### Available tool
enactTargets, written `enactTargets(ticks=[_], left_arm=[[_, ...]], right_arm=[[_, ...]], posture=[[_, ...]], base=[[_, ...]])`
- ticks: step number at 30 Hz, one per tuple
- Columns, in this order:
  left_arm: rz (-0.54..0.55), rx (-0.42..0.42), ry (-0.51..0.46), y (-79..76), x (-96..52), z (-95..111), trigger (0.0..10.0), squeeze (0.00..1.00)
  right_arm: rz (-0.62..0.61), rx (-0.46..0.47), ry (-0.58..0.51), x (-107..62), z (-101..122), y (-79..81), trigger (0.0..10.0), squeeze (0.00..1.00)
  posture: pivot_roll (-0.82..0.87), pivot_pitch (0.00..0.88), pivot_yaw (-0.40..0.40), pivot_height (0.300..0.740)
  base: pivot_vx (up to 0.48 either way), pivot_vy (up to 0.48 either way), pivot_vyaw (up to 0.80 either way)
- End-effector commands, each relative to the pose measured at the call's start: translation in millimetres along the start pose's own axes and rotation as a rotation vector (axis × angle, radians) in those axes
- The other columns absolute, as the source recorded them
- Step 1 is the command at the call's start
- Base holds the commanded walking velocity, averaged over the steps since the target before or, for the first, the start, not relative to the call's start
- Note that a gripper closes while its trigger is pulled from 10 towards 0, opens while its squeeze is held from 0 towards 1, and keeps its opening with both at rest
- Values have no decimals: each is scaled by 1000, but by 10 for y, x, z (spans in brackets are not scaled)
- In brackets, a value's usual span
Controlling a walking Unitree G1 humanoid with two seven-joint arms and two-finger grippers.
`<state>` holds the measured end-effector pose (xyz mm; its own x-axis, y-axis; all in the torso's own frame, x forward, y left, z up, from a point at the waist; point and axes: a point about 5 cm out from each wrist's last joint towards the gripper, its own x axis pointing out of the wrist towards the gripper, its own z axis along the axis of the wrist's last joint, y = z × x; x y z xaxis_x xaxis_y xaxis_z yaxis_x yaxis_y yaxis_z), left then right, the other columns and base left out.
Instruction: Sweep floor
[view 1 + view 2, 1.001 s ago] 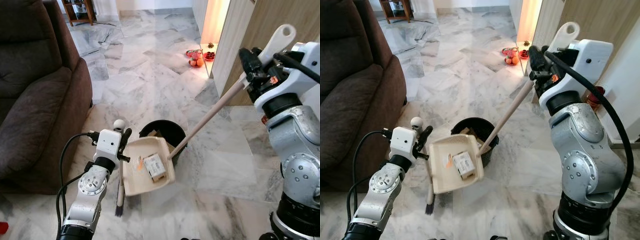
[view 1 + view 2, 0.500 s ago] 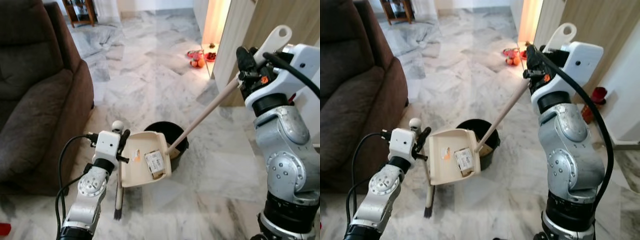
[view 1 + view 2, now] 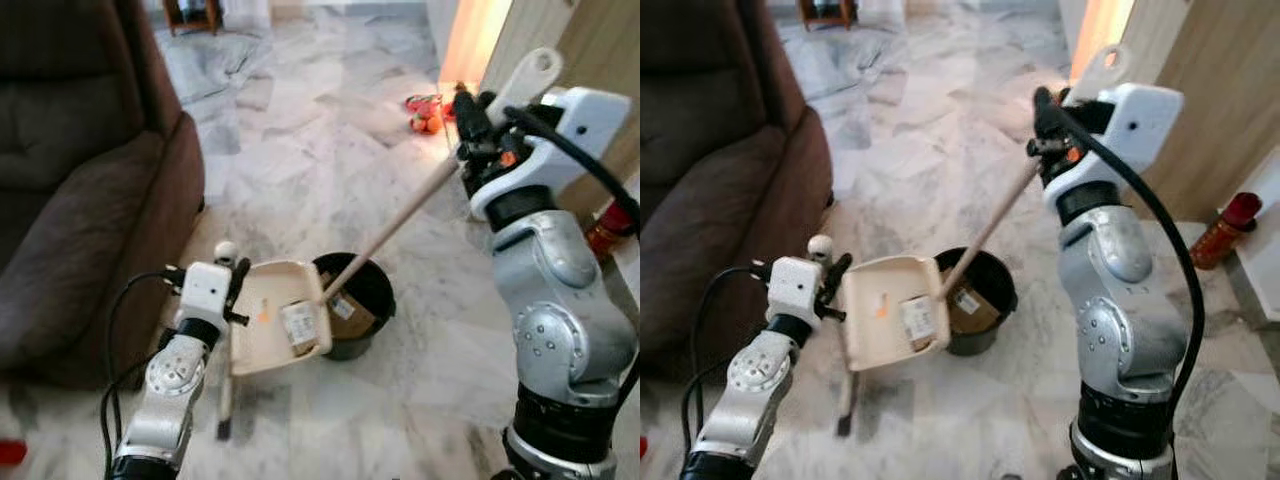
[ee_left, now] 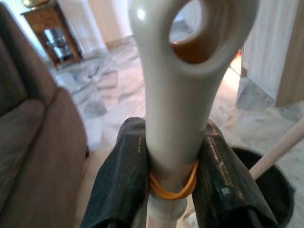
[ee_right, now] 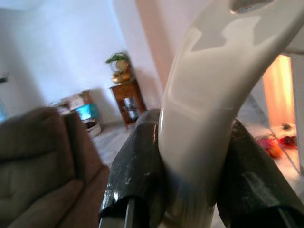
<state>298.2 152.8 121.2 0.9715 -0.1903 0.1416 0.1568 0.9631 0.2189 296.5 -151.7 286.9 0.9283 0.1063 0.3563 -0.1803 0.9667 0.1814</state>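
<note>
Cream dustpan [image 3: 280, 315] held tilted well above the floor, near centre, its handle side next to a black bucket [image 3: 358, 300] on its right, its open lip facing away. Inside the pan, a small carton [image 3: 299, 325] and an orange scrap [image 3: 265, 313], not yet slid out; more carton pieces already in the bucket. Long wooden pole [image 3: 395, 228] rising from the pan's right edge, up and to the right. Right tool [image 3: 478, 122] clamped on the pole's cream top end, fingers [image 5: 140, 161] pressed against both sides. Left tool [image 3: 236, 285] clamped on a cream brush handle [image 4: 178, 95] with a hanging hole, an orange band [image 4: 172, 188] between the fingers [image 4: 124, 175]; brush [image 3: 224, 395] hanging straight down beside the pan, bristles near the marble floor [image 3: 300, 150]. Brown sofa [image 3: 80, 190] at the left, wooden wall panel [image 3: 590, 50] at the far right, red and orange items [image 3: 425, 108] on the far floor.

Judged step: emptying sweepings into the bucket. Best done by raising the pole end to steepen the pan, bringing the lip over the bucket mouth so the carton drops inside, and holding the brush aside.
</note>
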Motion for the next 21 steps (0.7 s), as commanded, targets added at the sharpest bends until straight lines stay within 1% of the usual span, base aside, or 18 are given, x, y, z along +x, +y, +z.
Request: enactTargets(ticks=[1,6,12,13,21], left_arm=[[-7,-4,-73,-9,22,133,10000,0],[-5,-6,-84,-10,29,160,10000,0],[-4,-6,-87,-10,33,165,10000,0],[-4,-9,-88,-12,28,167,10000,0],[-6,-13,-87,-15,10,161,10000,0]], right_arm=[[35,14,-101,17,187,90,10000,0],[38,29,-148,21,256,105,10000,0],[36,3,-188,19,303,98,10000,0],[40,-24,-195,15,294,117,10000,0],[53,-71,-220,-5,282,186,10000,0]], posture=[[45,120,46,740],[45,121,45,740],[45,124,44,740],[45,126,44,740],[47,133,43,740]], base=[[352,0,0],[357,0,0],[356,0,0],[0,0,0],[0,0,0]])
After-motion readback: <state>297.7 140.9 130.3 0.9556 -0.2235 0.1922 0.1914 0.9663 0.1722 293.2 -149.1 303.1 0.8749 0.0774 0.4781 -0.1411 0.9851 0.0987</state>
